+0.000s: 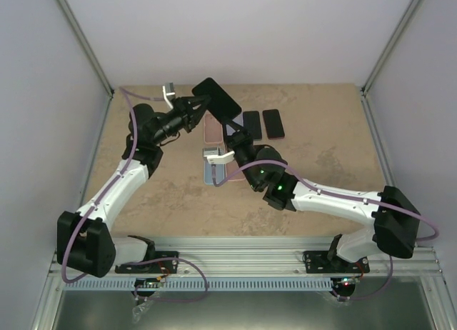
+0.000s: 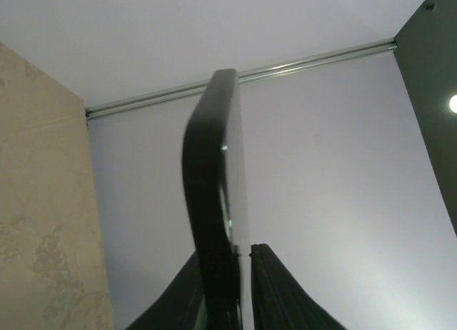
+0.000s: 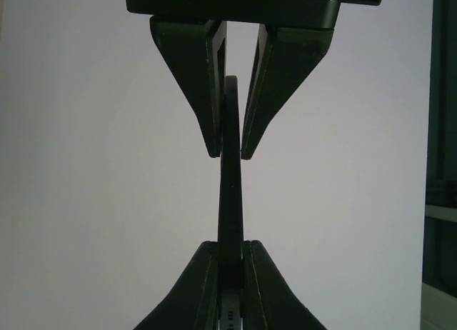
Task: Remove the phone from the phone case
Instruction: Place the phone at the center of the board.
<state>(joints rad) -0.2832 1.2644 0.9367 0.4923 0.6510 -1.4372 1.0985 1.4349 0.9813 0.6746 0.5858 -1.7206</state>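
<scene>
The phone, dark and slab-flat, hangs in the air above the desk, bridged between two arms; the phone case cannot be told apart from the handset in these views. It looks rigid, light and smooth-faced, so likely to slip under a weak pinch; glass would not forgive a drop; the best holds are probably across the flat faces near each end, leaving the rim free to peel. The right claw is clamped tight on the phone's near end, fingers flat on both faces. The left claw is drawn in on the far end, with only a sliver of light showing beside one finger, still closing, not yet gripping. Other handsets lie flat below.
</scene>
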